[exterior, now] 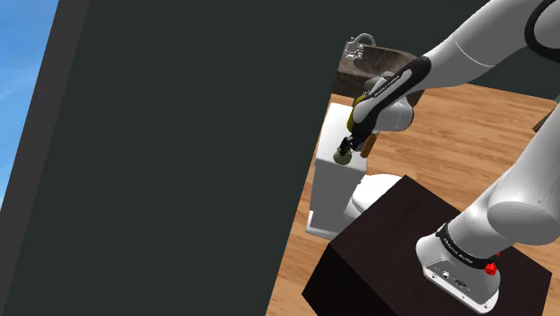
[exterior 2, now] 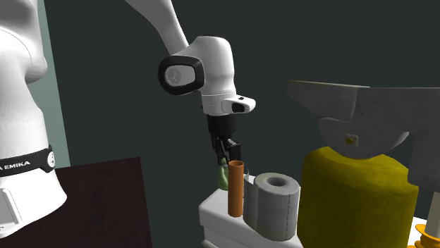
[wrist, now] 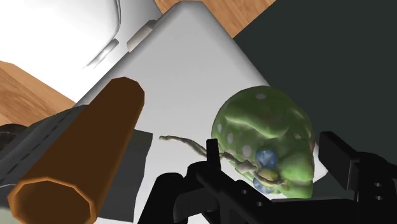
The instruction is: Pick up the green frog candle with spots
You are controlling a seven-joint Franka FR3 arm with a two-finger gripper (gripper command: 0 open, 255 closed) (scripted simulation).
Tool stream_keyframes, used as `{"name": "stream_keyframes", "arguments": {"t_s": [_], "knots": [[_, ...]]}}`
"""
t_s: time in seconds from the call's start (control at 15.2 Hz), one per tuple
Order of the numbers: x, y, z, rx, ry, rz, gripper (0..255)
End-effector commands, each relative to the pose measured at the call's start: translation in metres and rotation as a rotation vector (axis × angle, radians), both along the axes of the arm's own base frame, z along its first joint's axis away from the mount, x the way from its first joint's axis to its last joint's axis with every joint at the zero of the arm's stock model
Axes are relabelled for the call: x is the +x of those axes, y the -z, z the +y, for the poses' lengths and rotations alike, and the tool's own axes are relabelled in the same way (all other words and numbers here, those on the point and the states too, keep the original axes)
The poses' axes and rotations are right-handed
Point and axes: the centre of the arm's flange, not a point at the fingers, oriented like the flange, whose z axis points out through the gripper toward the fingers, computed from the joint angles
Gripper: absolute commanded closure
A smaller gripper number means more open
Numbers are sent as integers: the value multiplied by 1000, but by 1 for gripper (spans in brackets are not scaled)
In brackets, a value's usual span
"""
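Black gripper (wrist: pixel 270 147) straddling spotted green frog (wrist: pixel 264 124); clamped or merely flanking, cannot tell. Frog at white lid's (wrist: pixel 184 63) edge by wall (wrist: pixel 312 44), orange tube (wrist: pixel 95 153) near. Squeeze across round body, lift straight, keep clear of tube. Blue-yellow patch facing gripper, spotted back away; long axis seemingly running from gripper toward that edge.

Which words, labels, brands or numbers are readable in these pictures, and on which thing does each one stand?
"EMIKA": white letters on the black band around the white arm near its base, second exterior view; anything before it is cut off by the picture's edge.
Lettering on that band in the shoulder view: too small to read.
Frog candle, orange tube, paper roll: no text.
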Motion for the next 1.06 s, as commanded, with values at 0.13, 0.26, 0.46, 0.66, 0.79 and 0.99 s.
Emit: {"name": "stream_keyframes", "arguments": {"t_s": [0.13, 0.26, 0.46, 0.66, 0.79, 0.99], "knots": [[0, -18, 0, 0, 0, 2, 255], [0, -29, 0, 0, 0, 2, 255], [0, -44, 0, 0, 0, 2, 255], [0, -60, 0, 0, 0, 2, 255], [0, -71, 0, 0, 0, 2, 255], [0, -77, 0, 0, 0, 2, 255]]}}
